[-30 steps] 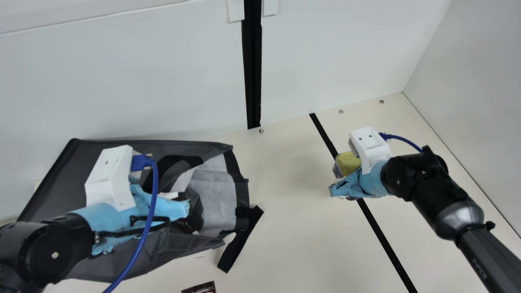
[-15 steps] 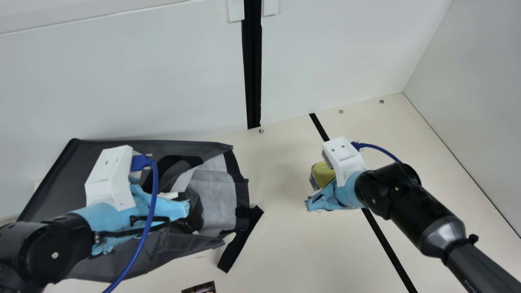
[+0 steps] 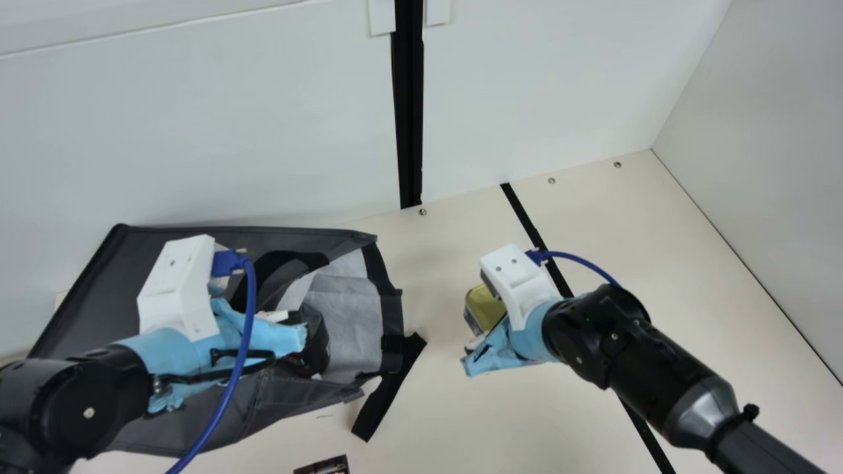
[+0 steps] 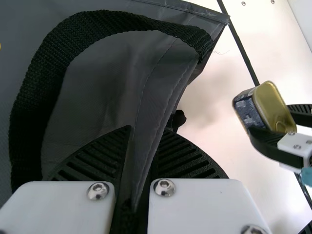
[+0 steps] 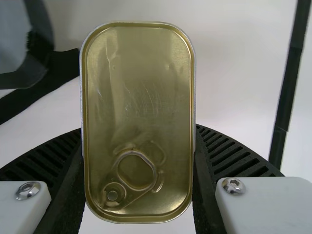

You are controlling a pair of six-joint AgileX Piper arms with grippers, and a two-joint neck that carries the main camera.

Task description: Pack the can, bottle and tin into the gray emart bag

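Bag (image 3: 85, 316) is lying on the table (image 3: 500, 415) over on the left, gray, mouth facing the middle, with a black handle (image 4: 36, 97) looped across it in the left wrist view; left gripper (image 3: 298, 334) is right at that mouth, jaws pretty much closed up on a fold of the bag's edge; there's a dark rounded thing (image 3: 319, 339) in the mouth by its tips, can't tell if that's the can or the bottle; little dark box (image 3: 323, 466) is cut off at the near edge of the main view; black strap (image 3: 388, 395) pokes out from the mouth onto the table; then the tin (image 3: 485, 307), gold lid and pull ring (image 5: 135, 170), well apart from the bag; right gripper (image 3: 475, 349) has it pinched across the sides, jaws parted by just the tin's width.
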